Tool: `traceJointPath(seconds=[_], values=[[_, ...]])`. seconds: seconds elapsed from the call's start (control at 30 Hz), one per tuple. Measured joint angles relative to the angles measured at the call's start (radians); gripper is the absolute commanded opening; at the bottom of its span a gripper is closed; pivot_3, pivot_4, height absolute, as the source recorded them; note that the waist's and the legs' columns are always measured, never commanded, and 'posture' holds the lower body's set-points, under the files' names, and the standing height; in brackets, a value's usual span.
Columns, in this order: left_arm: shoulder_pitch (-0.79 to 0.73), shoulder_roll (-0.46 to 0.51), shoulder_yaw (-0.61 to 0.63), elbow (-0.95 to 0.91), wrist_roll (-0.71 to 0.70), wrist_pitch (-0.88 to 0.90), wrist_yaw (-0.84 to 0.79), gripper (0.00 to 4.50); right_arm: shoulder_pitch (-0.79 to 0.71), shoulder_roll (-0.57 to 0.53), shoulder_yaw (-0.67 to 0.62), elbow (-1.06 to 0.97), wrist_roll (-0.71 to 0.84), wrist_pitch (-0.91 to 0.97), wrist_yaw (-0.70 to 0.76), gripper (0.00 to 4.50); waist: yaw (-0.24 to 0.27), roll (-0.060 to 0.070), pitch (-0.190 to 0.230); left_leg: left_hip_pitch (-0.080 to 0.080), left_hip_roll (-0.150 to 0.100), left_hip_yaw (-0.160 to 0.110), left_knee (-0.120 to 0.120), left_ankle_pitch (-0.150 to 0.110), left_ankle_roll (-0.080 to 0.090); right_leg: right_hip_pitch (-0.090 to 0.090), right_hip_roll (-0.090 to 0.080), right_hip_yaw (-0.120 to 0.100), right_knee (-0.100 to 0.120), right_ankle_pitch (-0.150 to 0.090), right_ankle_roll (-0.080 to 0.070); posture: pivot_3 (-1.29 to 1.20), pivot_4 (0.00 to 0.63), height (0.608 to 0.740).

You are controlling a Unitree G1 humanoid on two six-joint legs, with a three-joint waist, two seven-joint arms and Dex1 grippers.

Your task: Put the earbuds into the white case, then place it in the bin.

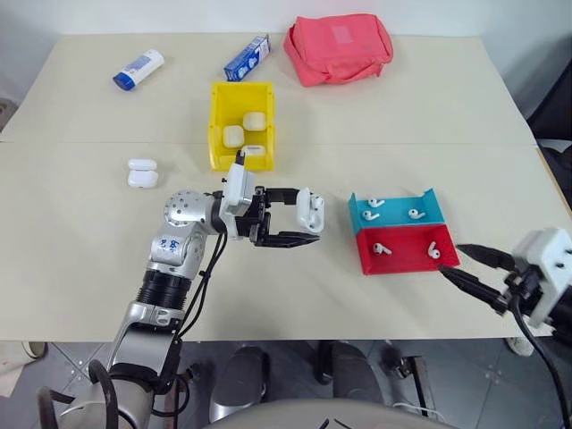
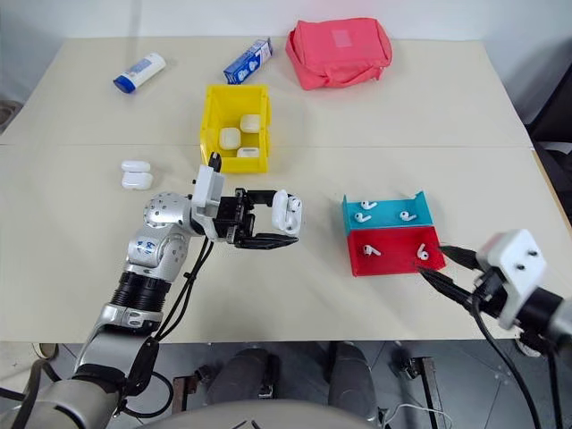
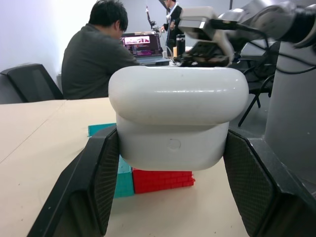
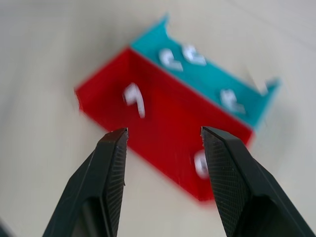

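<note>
My left gripper point(image 1: 307, 216) is shut on a white case point(image 1: 312, 209), held a little above the table's middle; the same case point(image 3: 177, 118) sits clamped between both fingers in the left wrist view. Several earbuds point(image 1: 374, 205) lie in a blue tray point(image 1: 398, 220) and a red tray point(image 1: 407, 260) on its near side. At the red tray's near right corner my right gripper point(image 1: 453, 259) stands open and empty, its fingers point(image 4: 111, 168) pointing at the red tray point(image 4: 168, 118). The yellow bin point(image 1: 217, 116) behind the left gripper holds three white cases.
Another white case point(image 1: 142, 172), lid open, lies on the table left of the bin. A pink pouch point(image 1: 338, 46), a blue box point(image 1: 248, 57) and a white-and-blue tube point(image 1: 138, 70) lie along the far edge. A person point(image 3: 94, 59) sits at a laptop beyond the table.
</note>
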Motion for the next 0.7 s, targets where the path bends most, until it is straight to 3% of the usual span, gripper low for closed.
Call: traceJointPath(seconds=[0.27,0.43,0.57,0.7], values=[[-0.017,-0.005,0.001,0.026,0.004,-0.016,-0.003,2.78,0.02,0.003,-0.051,-0.033,0.009,0.027,-0.022,2.44,-0.002,0.0,0.0,0.0,0.0,0.0,0.0,0.0,0.0,0.0,0.0,0.0,0.0,0.0,0.0,0.0,0.15,0.74],[-0.017,0.003,0.008,0.035,0.01,-0.023,0.003,2.78,-0.073,-0.037,-0.034,-0.034,0.013,0.041,-0.037,2.44,-0.002,0.0,0.0,0.0,0.0,0.0,0.0,0.0,0.0,0.0,0.0,0.0,-0.001,-0.001,-0.001,0.0,0.15,0.74],[-0.011,0.003,0.015,0.032,0.016,-0.03,0.017,2.78,-0.246,-0.212,0.123,0.025,-0.03,0.102,-0.056,2.44,-0.007,0.0,0.0,0.0,0.0,0.0,-0.001,0.0,0.0,-0.001,0.0,0.0,-0.001,-0.002,-0.003,0.0,0.15,0.74],[0.014,0.0,0.016,0.019,0.018,-0.039,0.029,2.78,-0.468,-0.314,0.331,0.175,-0.096,0.142,-0.066,2.44,-0.006,0.0,0.0,-0.001,-0.001,0.0,-0.001,0.001,0.0,-0.001,0.0,-0.001,-0.001,-0.002,-0.003,0.0,0.15,0.74]])
